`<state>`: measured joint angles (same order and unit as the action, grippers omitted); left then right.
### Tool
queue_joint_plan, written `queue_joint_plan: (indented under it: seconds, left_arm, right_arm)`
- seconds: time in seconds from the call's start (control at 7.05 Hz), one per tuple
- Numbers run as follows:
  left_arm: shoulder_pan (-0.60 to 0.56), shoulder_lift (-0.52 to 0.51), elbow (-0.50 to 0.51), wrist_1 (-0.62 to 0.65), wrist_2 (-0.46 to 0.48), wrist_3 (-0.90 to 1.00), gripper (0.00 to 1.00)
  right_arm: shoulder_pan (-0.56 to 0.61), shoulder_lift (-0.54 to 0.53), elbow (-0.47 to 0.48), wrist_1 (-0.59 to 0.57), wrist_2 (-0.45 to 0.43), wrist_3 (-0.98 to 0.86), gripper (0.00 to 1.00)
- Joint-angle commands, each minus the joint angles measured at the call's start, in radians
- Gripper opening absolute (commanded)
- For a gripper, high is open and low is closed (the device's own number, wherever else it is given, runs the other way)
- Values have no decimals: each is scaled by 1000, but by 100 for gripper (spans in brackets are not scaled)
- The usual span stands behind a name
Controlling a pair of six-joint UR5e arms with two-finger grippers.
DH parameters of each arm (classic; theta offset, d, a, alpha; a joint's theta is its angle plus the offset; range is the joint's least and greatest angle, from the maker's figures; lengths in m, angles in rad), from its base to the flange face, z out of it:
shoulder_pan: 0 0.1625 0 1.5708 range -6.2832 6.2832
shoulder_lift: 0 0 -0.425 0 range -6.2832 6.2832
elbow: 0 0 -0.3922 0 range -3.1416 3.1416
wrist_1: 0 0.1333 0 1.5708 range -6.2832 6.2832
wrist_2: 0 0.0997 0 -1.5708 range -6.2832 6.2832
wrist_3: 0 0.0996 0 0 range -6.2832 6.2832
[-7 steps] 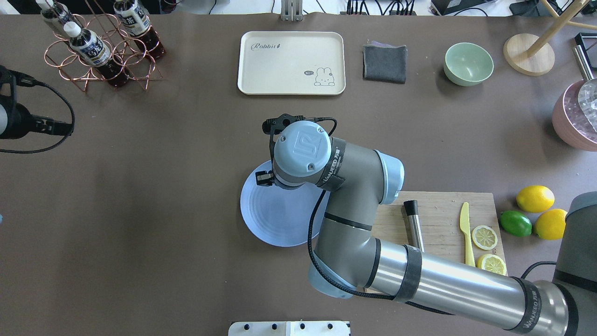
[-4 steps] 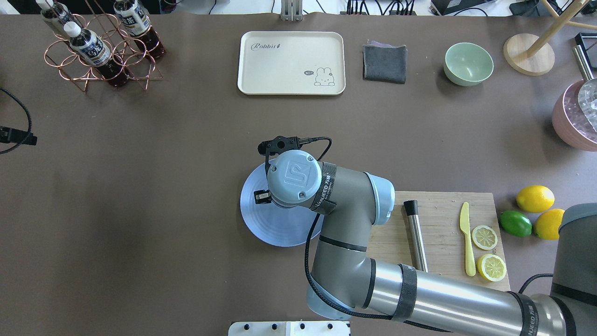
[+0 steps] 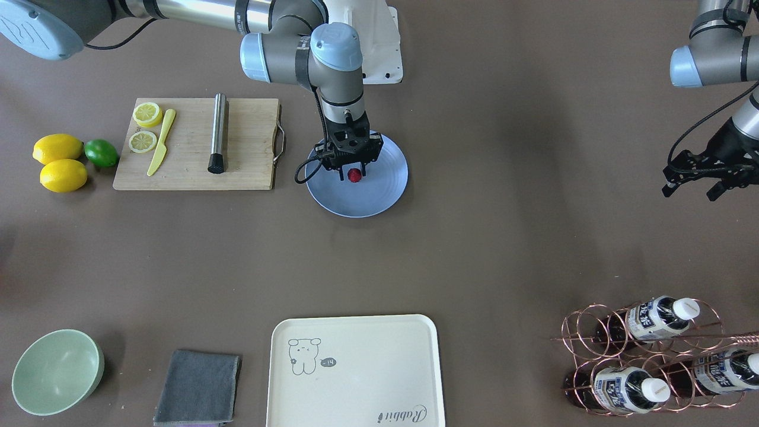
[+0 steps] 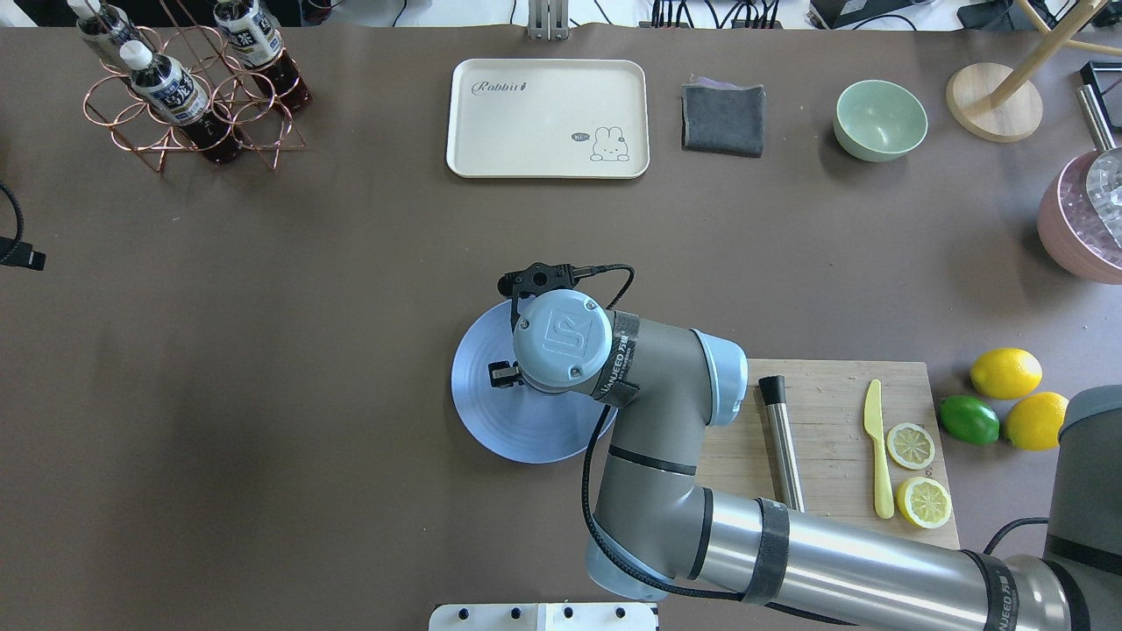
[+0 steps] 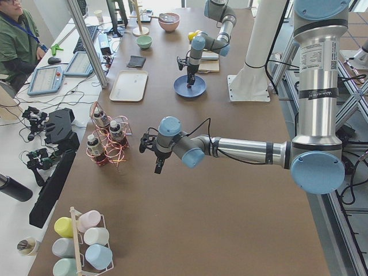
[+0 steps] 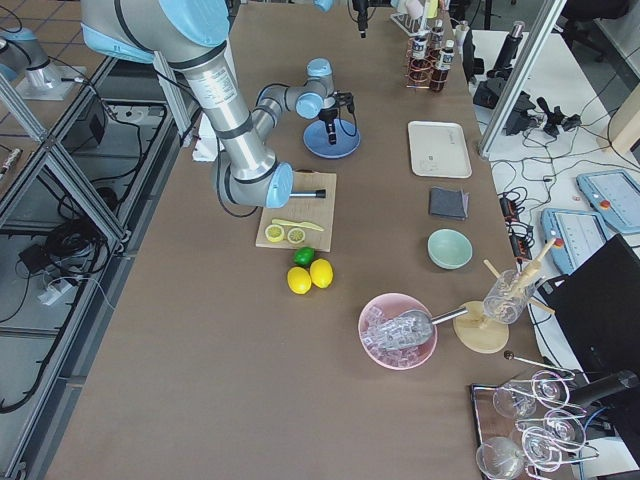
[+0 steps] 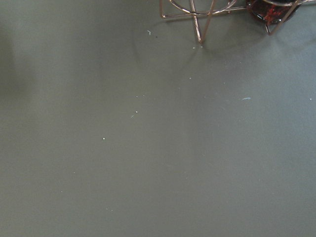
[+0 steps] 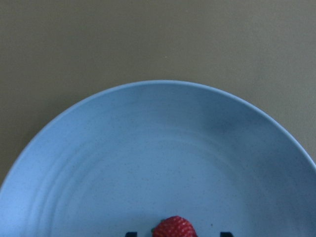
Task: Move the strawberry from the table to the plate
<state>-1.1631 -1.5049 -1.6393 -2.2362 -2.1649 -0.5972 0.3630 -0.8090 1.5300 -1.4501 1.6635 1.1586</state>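
Upper centre of the front view, the strawberry [image 3: 354, 175] lies on the plate [image 3: 382, 193] between the spread fingers of the right hand [image 3: 353, 172]. At the right edge, the left hand [image 3: 691, 190] hangs spread too.

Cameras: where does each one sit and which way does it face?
Front-facing: across the table, facing the robot; left arm, right arm, right pincer above the plate.
Overhead: behind the robot, looking down; right arm in foreground.
Exterior left: table's left end; left arm near.
Exterior right: opposite end; right arm near.
Left wrist: down at table, wire rack's foot; no body.
Right wrist: down at plate, strawberry, fingertips.
Shared: front-facing and right wrist show the strawberry.
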Motion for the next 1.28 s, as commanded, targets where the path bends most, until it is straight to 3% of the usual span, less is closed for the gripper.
queue_joint_plan:
  seconds: [0.0,0.14,0.28,0.57,0.85,1.13]
  left_arm:
    - [-9,0,-1,3,-7,8,98]
    - [-26,-3,1,16,-7,19,98]
    - [-77,-2,1,70,-35,151,98]
    - [-224,2,-1,258,-52,430,98]
    - [-358,-12,-1,415,-52,683,98]
    - [-429,-5,2,460,-56,772,98]
  right_arm:
    - [4,-2,39,-7,11,46,100]
    - [40,-12,105,-59,62,44,100]
    - [106,-28,204,-166,152,29,100]
    - [267,-181,327,-203,284,-137,100]
    - [441,-321,329,-204,381,-433,100]
    - [661,-485,328,-193,519,-700,100]
